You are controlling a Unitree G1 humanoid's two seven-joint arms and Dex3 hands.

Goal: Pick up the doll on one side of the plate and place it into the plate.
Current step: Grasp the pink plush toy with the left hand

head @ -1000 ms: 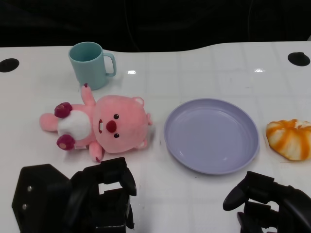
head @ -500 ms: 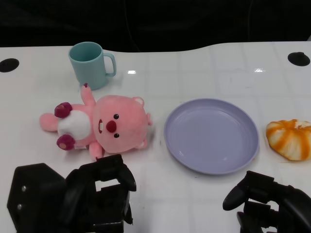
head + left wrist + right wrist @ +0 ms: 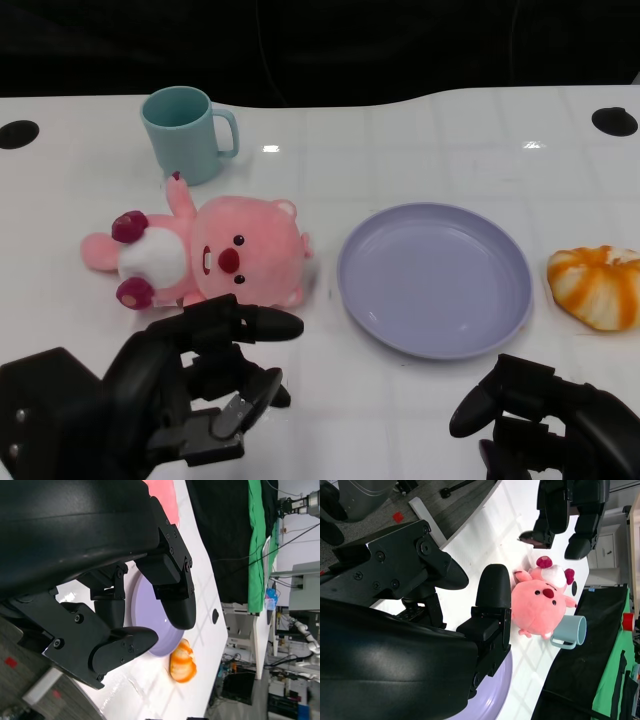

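Observation:
A pink plush doll with a white belly lies on its back on the white table, left of the lavender plate. The plate holds nothing. My left hand hovers just in front of the doll, fingers spread apart and holding nothing. My right hand sits low at the front right, before the plate, fingers apart and holding nothing. The right wrist view shows the doll and my left hand near it. The left wrist view shows the plate past my fingers.
A teal mug stands behind the doll at the back left. An orange-and-white striped object lies right of the plate. Two black holes mark the table's far corners.
My left hand has turned and opened, its fingers spreading out toward the doll. The right hand shifted slightly. Doll and plate have not moved.

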